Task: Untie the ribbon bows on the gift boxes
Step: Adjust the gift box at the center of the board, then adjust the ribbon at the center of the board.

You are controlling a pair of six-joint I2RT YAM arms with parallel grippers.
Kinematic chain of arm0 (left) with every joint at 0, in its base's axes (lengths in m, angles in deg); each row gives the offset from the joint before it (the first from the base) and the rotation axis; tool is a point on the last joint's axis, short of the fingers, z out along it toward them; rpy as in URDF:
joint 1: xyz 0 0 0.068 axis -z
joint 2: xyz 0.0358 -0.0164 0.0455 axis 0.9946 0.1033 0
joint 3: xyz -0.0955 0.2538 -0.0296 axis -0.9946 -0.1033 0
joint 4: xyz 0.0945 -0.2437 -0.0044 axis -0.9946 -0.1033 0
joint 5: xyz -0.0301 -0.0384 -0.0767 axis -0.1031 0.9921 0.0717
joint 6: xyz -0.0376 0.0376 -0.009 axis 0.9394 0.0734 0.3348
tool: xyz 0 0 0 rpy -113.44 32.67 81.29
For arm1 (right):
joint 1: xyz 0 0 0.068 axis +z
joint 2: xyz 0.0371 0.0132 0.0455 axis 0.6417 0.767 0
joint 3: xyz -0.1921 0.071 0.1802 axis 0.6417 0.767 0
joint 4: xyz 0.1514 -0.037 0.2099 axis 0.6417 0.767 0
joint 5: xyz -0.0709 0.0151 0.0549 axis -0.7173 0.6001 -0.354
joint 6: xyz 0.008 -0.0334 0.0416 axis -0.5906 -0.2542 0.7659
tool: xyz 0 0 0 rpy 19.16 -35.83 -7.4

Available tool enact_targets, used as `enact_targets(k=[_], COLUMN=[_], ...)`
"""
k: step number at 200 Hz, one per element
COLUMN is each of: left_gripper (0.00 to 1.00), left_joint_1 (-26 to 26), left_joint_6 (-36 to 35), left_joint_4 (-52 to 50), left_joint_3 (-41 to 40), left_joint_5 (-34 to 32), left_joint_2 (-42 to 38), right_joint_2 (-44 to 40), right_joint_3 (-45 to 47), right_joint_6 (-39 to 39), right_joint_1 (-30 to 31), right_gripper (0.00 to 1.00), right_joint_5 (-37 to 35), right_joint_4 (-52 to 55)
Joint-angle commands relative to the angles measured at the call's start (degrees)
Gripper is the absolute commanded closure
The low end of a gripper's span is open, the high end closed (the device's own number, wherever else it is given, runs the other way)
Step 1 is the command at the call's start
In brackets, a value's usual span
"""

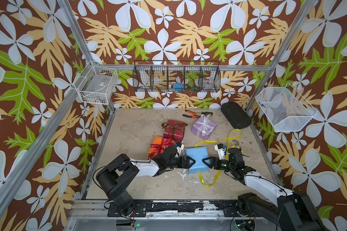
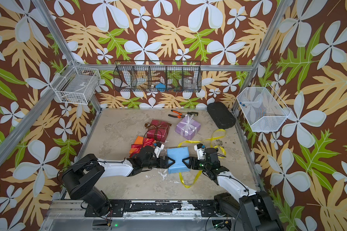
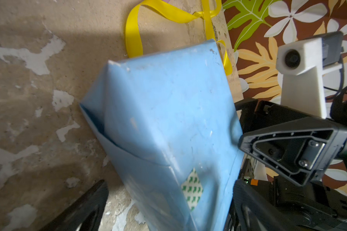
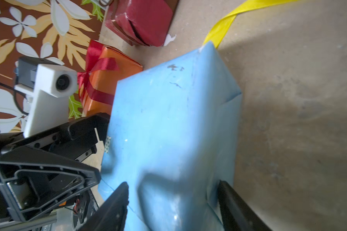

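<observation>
The light blue gift box (image 1: 196,160) sits mid-table with no ribbon tied on it. The yellow ribbon (image 1: 208,181) lies loose on the table around it. My left gripper (image 3: 168,200) is open and straddles one end of the box, its lower finger apart from it. My right gripper (image 4: 172,192) is closing on the other end and dents the paper. The orange box (image 1: 158,145) keeps its red bow (image 1: 164,143). The dark red box (image 1: 173,130) still has a brown bow (image 1: 173,125), and the lilac box (image 1: 203,127) a white bow (image 1: 204,120).
Orange-handled pliers (image 1: 192,114) and a black oblong case (image 1: 235,116) lie at the back of the table. A black wire basket (image 1: 176,77) and two white baskets (image 1: 97,85) (image 1: 284,109) hang on the walls.
</observation>
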Motion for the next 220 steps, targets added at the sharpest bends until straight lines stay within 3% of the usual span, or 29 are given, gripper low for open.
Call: enact_targets(k=[1,63,121,144,171,200,220], left_gripper=[0.01,0.00,0.00,0.00,0.00,0.00,0.00], left_joint_1=[-0.83,-3.79,-3.98,-4.05,-4.05,-4.01,-3.97], left_joint_6=[-0.36,-7.46,-7.55,-8.02,-9.07,-9.60,-9.47], left_joint_4=[0.44,-13.48,-14.92,-16.38,-18.21,-18.72,-18.56], left_joint_3=[-0.16,1.94,1.43,1.50,2.02,3.03,3.43], left_joint_5=[-1.62,-12.09,-13.00,-14.61,-16.09,-16.12,-15.96], left_joint_2=[-1.52,-7.62,-8.30,-9.64,-11.92,-12.38,-12.12], right_joint_2=[0.19,4.87,10.94,9.11,4.00,0.73,0.48], right_joint_3=[-0.17,-0.77,-3.14,-6.08,-9.44,-9.69,-9.62], right_joint_6=[2.56,7.61,8.07,2.54,-6.09,-7.25,-7.07], right_joint_1=[2.06,9.13,11.94,11.98,11.95,12.49,16.04], right_gripper=[0.35,0.37,0.36,0.35,0.35,0.45,0.45], right_joint_5=[3.79,2.55,3.04,-0.42,-15.03,-23.21,-29.77], right_joint_4=[-6.66,-14.70,-17.49,-7.55,11.64,22.33,26.10])
